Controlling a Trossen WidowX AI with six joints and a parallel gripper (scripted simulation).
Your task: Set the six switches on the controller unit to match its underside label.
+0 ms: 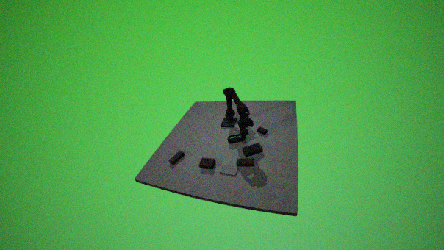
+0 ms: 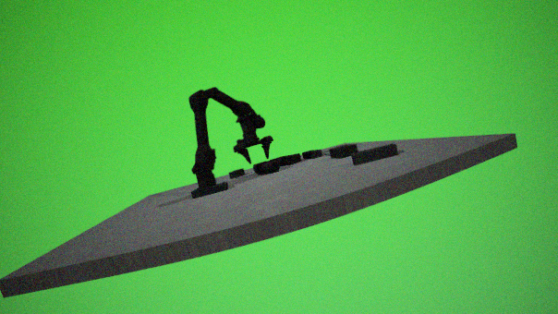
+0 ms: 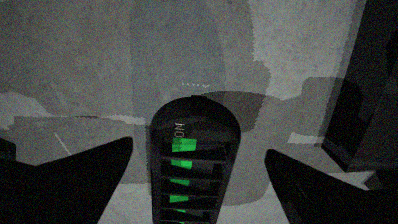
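Note:
The controller unit (image 1: 235,140) (image 2: 266,168) (image 3: 195,117) is dark with rounded ends and sits on its base on the bench. In the wrist view its rocker switches run down its top, with green ends on the left below the letters ON. The lowest switches are cut off by the frame edge, and I cannot tell every setting. The label on the underside is hidden. My gripper (image 2: 259,161) (image 3: 200,150) is open and empty, pointing down just above the unit. In the wrist view one finger shows on each side of it, with gaps between.
A large dark block (image 1: 252,149) (image 3: 372,95) lies beside the unit. Another dark block (image 1: 245,162), a squarish one (image 1: 207,163), a long one (image 1: 176,157) (image 2: 375,154) and a light flat plate (image 1: 228,171) lie farther from the arm. A small dark part (image 1: 262,130) (image 2: 236,174) lies near the arm.

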